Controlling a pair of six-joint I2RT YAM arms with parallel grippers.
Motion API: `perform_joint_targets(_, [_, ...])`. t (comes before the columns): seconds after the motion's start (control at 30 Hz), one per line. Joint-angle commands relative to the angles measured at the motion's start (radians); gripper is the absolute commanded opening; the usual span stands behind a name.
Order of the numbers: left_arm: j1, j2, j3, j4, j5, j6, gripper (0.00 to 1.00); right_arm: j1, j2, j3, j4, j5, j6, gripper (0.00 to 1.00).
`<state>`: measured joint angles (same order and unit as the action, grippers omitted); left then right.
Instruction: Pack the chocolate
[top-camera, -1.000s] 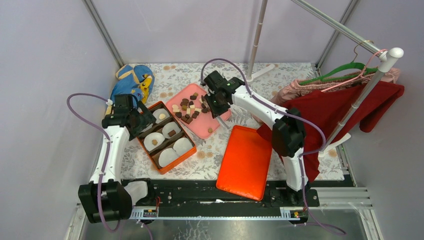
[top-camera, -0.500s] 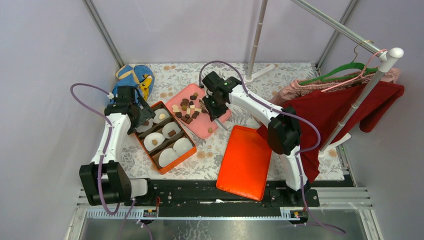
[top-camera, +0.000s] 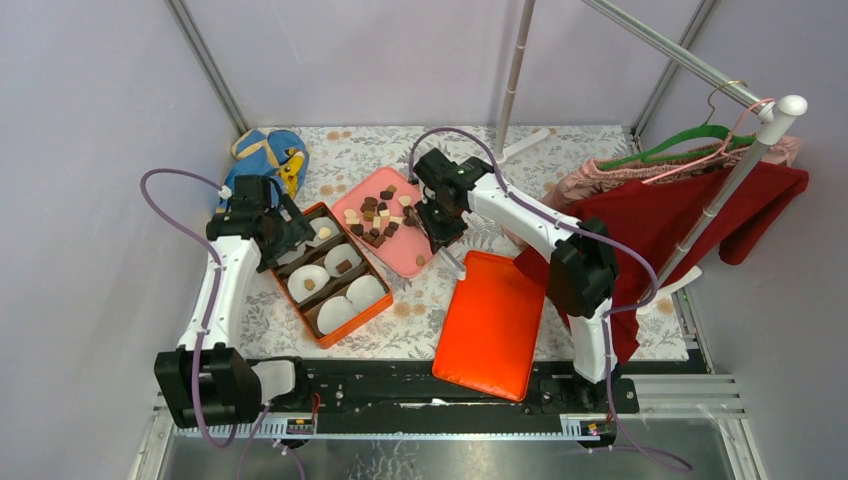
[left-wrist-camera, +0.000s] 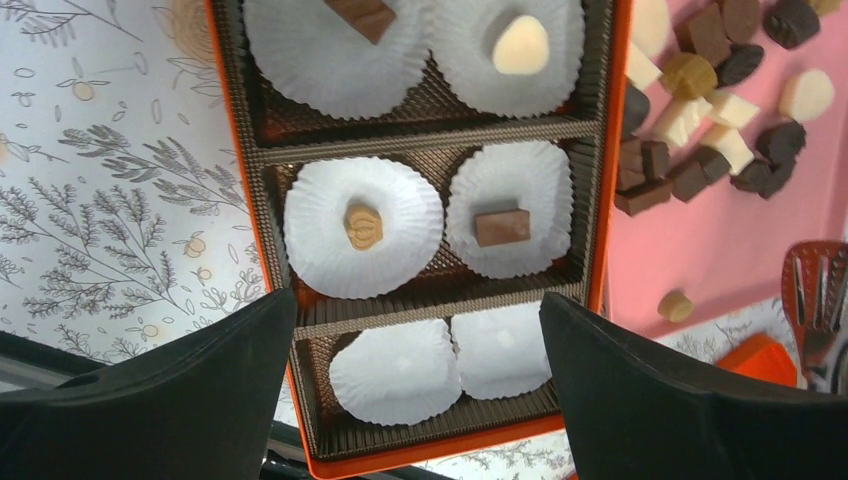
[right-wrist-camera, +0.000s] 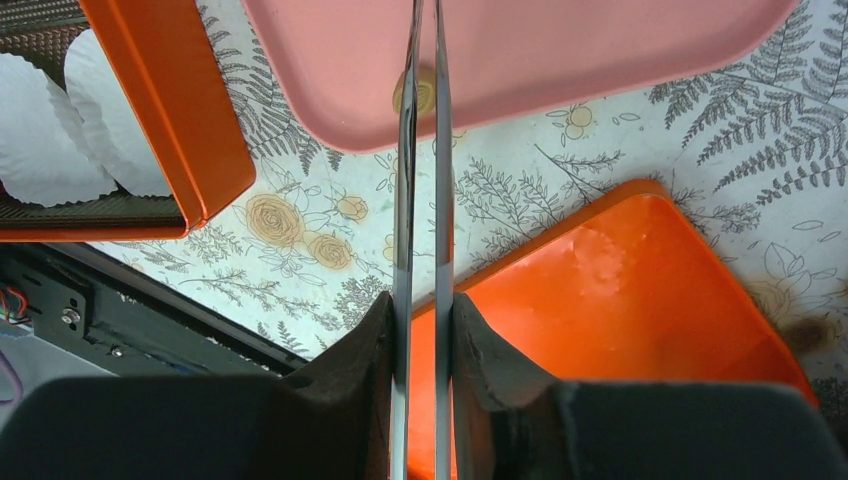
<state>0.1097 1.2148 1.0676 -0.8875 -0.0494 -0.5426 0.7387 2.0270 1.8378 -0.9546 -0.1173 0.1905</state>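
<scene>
Your right gripper (right-wrist-camera: 420, 312) was clamped on a pair of metal tongs (right-wrist-camera: 403, 200). The fingers were squeezed in so hard that the two blades ran almost parallel, with only a sliver of gap between them. The blades reached out over the near edge of the pink tray (right-wrist-camera: 600, 40), and their line crossed a lone round caramel piece (left-wrist-camera: 677, 305) sitting apart from the rest. I couldn't tell whether the tips had it nipped or merely hung over it. Tongs looked like the smart call, since every piece was far smaller than your fingers.

The main heap of the chocolate (top-camera: 378, 220), dark, light brown and cream, lay toward the far left corner of that tray, near the middle of the table. Just beside the tray, toward the table's left edge, stood the orange box (left-wrist-camera: 605, 230) with six white paper liners (left-wrist-camera: 395, 372) in three rows. Four liners held one piece each. The two in the row closest to the table's near edge were bare, so I'd put you roughly two thirds through the packing.

Your left gripper (left-wrist-camera: 415, 300) hung over the box with its fingers spread wide and nothing between them. My guess is you parked it there so its camera could watch the cups. The orange lid (top-camera: 490, 320) lay flat toward the near edge, right of the box and out of the tongs' way. The next carry would call for a steady squeeze, because a round piece could easily roll out of those smooth blades.
</scene>
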Motion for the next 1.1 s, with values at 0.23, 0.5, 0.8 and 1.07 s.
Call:
perform_joint_targets(0.23, [-0.038,-0.071,0.011,0.006,-0.020,0.024,0.99,0.046,-0.081,-0.009,0.049,-0.027,0.054,0.23])
perform_joint_targets(0.5, [-0.038,-0.099,-0.002,-0.010,0.070,0.017,0.99,0.094,-0.091,-0.025,0.082,-0.021,0.010,0.31])
perform_joint_targets(0.8, [-0.037,-0.046,-0.007,0.007,0.067,0.042,0.99,0.106,-0.029,0.007,0.070,-0.026,-0.030,0.37])
perform_joint_targets(1.07, [-0.036,-0.046,-0.026,0.021,0.052,0.036,0.99,0.106,0.050,0.045,0.039,-0.009,-0.057,0.41])
